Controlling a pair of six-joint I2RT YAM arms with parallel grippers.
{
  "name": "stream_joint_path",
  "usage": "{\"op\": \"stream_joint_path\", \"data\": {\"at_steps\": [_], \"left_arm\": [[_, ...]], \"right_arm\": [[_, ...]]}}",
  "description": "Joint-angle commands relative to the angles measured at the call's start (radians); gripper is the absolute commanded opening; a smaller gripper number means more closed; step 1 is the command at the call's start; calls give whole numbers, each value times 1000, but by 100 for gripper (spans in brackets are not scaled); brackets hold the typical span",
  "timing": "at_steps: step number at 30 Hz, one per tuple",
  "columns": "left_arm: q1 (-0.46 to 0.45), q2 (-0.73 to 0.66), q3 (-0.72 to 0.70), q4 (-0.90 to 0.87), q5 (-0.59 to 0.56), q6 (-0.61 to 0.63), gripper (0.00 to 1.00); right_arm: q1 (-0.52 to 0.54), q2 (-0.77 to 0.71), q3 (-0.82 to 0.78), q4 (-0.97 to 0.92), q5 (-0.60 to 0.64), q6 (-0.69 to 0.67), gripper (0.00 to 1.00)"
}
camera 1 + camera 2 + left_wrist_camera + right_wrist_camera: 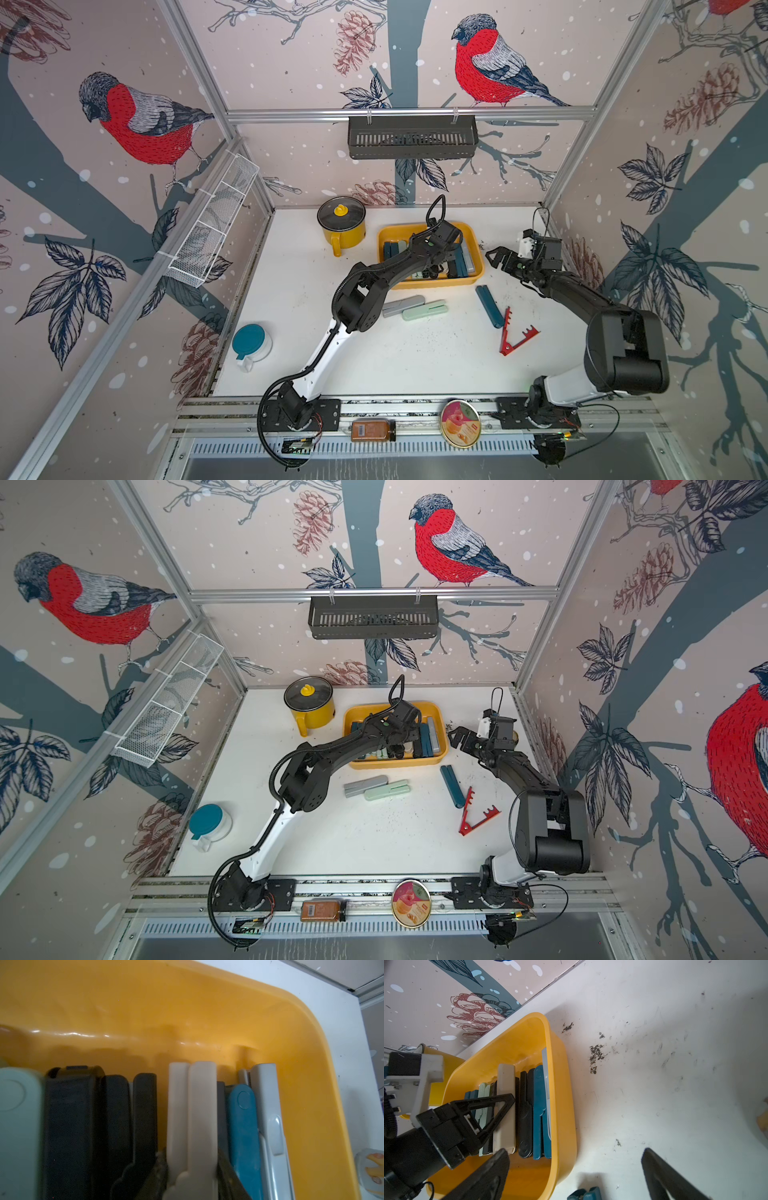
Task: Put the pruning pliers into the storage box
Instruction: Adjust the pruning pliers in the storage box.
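Gripping beige pliers (192,1115) amid pliers row (243,1126) in storage box (291,1032), L claw (192,1172); R claw (494,257) wide.

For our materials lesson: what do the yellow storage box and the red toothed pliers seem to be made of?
The storage box looks like glossy moulded plastic: wavy highlights run along its wall and corners are rounded. The red pliers look matte, probably plastic, though painted metal cannot be ruled out.

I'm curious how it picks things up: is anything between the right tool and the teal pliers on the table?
Nothing visible does. The right tool hangs open beside the storage box, and only bare table lies between it and the teal pliers.
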Motion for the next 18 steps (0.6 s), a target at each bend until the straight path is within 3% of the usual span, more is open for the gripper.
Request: {"op": "stream_joint_path", "data": {"at_steps": [1,6,18], "left_arm": [[-3,5,11,-22,-64,-9,20],[-6,9,14,-41,-90,-5,23],[-9,10,23,-45,-99,15,45]], "right_arm": [[-6,0,-3,29,-34,-6,100],[-9,5,-7,34,-42,-3,100],[-14,9,-1,31,-49,-3,100]]}}
